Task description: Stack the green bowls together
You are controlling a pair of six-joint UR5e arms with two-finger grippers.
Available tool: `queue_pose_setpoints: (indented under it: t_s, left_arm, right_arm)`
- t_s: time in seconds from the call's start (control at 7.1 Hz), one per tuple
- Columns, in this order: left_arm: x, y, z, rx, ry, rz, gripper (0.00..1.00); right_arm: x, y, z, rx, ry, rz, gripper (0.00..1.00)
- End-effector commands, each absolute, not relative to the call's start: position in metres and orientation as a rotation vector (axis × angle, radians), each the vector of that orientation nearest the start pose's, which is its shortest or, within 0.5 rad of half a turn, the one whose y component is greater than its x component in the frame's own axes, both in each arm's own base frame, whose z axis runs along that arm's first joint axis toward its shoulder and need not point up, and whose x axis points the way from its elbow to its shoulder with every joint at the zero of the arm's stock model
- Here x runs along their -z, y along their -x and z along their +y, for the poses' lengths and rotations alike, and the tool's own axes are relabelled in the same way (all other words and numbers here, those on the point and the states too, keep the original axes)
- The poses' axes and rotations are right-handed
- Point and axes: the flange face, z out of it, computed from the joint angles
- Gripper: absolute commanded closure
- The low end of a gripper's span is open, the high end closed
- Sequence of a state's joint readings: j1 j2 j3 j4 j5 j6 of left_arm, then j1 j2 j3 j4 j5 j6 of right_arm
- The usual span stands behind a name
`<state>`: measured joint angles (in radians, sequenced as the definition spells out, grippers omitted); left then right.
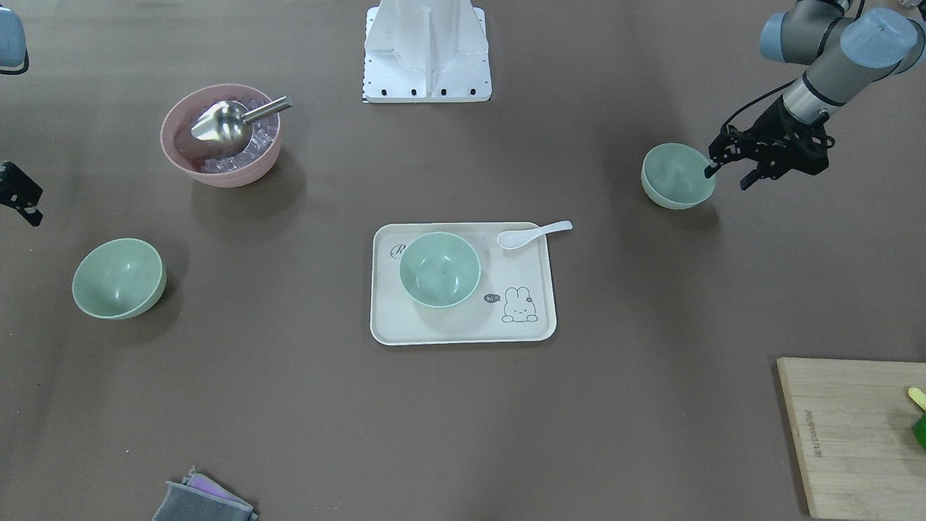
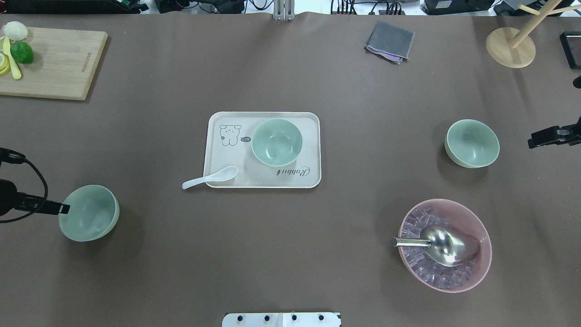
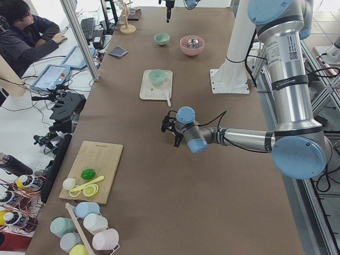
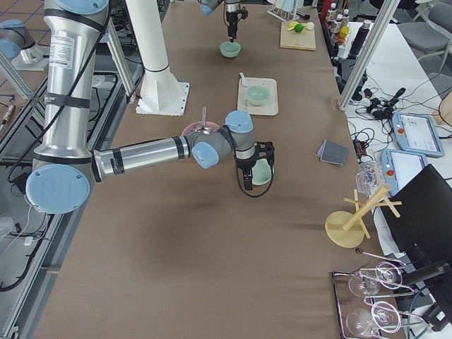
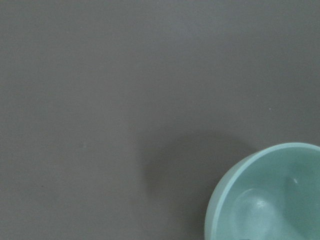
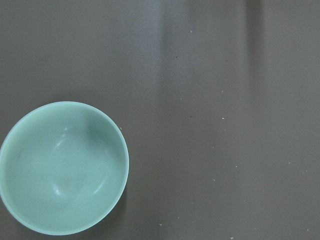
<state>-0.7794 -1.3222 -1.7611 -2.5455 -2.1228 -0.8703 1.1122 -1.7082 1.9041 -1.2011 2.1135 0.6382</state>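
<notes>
Mint-green plastic: three green bowls stand well apart on the brown table. One bowl (image 1: pixel 676 176) has its rim edge under the left gripper (image 1: pixel 726 180), whose fingers (image 1: pixel 712 168) are spread, one over the rim and one outside it. The tray bowl (image 1: pixel 439 269) sits on the tray (image 1: pixel 535 322), far from either gripper. The third bowl (image 1: pixel 118 278) lies near the right gripper (image 1: pixel 20 194), whose fingers are fully open.

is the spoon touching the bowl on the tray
Apart. The front-facing view shows a strip of bare tray between the spoon and the bowl; the overhead view agrees.
</notes>
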Motion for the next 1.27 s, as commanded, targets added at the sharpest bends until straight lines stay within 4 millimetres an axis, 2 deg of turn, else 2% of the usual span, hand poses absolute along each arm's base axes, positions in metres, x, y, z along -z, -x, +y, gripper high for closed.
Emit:
queue_pose_setpoints:
  t_s: [0.0, 0.28, 0.42, 0.85, 1.13]
  left_arm:
    - [-0.566, -0.252, -0.343, -0.216, -0.219, 1.014, 0.57]
    - [-0.566, -0.253, -0.343, -0.223, -0.221, 1.014, 0.73]
    - [-0.564, -0.252, -0.343, -0.225, -0.227, 1.018, 0.97]
    - [-0.535, -0.252, -0.345, -0.237, -0.256, 1.055, 1.00]
    - [-0.495, -0.278, -0.376, -0.229, -0.273, 1.080, 1.00]
  right_arm:
    - [-0.526, 0.128, -0.445, -0.017, -0.196, -0.737, 0.00]
    - [-0.525, 0.129, -0.445, -0.017, -0.195, -0.738, 0.00]
    - [-0.525, 0.129, -0.445, -0.017, -0.195, -0.738, 0.00]
    - [-0.525, 0.128, -0.445, -0.018, -0.196, -0.738, 0.00]
    - [-0.525, 0.129, -0.445, -0.015, -0.197, -0.738, 0.00]
